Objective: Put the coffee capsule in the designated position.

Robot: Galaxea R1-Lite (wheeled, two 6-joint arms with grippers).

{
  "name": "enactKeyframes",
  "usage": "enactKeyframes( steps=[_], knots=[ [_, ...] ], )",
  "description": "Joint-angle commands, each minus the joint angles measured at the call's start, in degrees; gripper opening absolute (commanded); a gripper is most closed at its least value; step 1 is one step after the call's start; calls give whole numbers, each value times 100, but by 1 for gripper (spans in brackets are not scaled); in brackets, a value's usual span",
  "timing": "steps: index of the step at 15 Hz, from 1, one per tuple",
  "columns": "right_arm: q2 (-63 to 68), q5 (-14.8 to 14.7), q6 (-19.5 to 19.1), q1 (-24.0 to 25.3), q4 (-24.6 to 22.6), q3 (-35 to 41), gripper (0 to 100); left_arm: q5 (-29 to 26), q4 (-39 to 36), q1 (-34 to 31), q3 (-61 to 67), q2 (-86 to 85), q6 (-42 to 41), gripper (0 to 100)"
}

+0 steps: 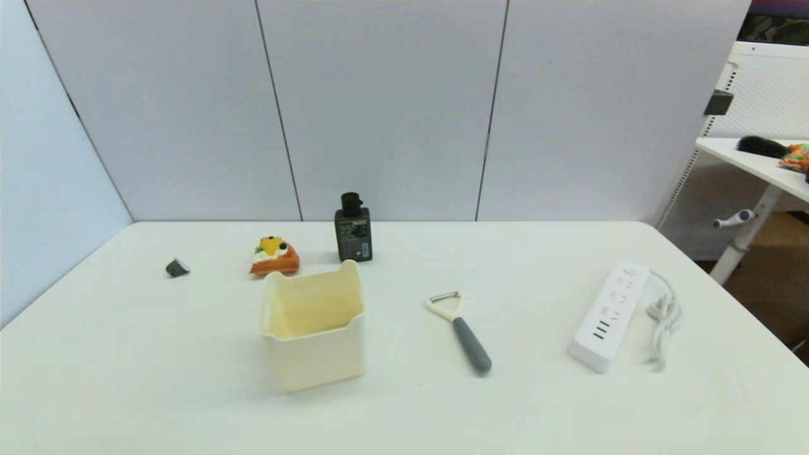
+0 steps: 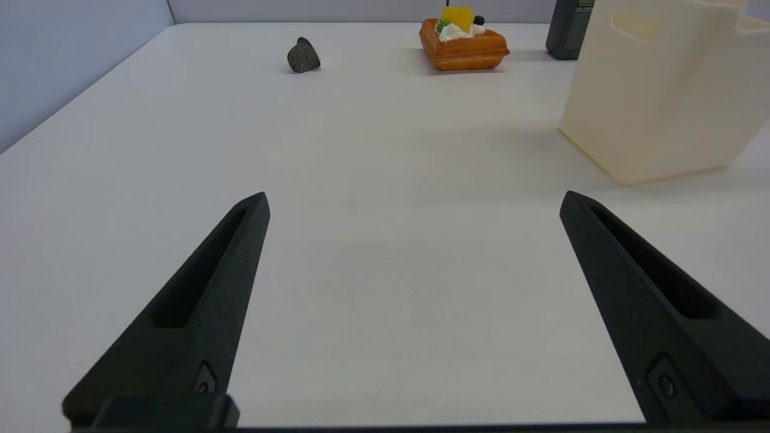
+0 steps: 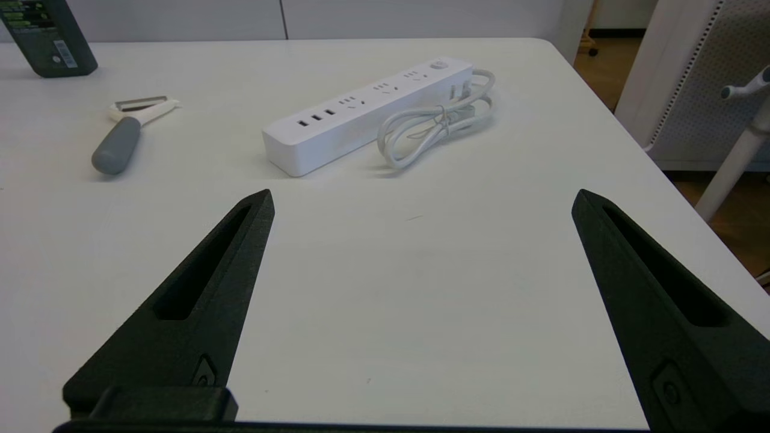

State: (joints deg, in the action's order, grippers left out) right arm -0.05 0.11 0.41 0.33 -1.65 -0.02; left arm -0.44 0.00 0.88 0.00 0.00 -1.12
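Capsule [image 2: 302, 55] lies on its side at 11 o'clock from left gripper [image 2: 414, 201], well apart; jaws wide, empty. Right gripper [image 3: 423, 198] farther, jaws wide.

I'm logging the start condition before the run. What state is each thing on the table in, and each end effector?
coffee capsule: on its side, on the table, untouched.
bin: upright, open-topped, nothing visible inside.
toy cake: resting flat, behind the bin.
pump bottle: upright.
peeler: lying flat.
power strip: lying flat, cable bundled beside it.
left end effector: open, holding nothing.
right end effector: open, holding nothing.
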Motion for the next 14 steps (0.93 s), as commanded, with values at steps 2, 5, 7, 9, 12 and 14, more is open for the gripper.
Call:
enactKeyframes(
  steps=[2, 5, 7, 9, 12, 14],
  knots=[
    [5, -2, 2, 2, -2, 46, 100, 9, 0, 0, 0, 9, -2, 100],
    [5, -2, 2, 11, -2, 46, 100, 0, 0, 0, 0, 9, -2, 100],
    [5, 7, 2, 2, -2, 46, 100, 0, 0, 0, 0, 0, -2, 100],
    [5, -2, 2, 2, -2, 46, 100, 9, 0, 0, 0, 9, -2, 100],
    [5, -2, 2, 2, -2, 46, 100, 9, 0, 0, 0, 9, -2, 100],
    [5, -2, 2, 2, -2, 46, 100, 79, 18, 0, 0, 9, 68, 100]
  ],
)
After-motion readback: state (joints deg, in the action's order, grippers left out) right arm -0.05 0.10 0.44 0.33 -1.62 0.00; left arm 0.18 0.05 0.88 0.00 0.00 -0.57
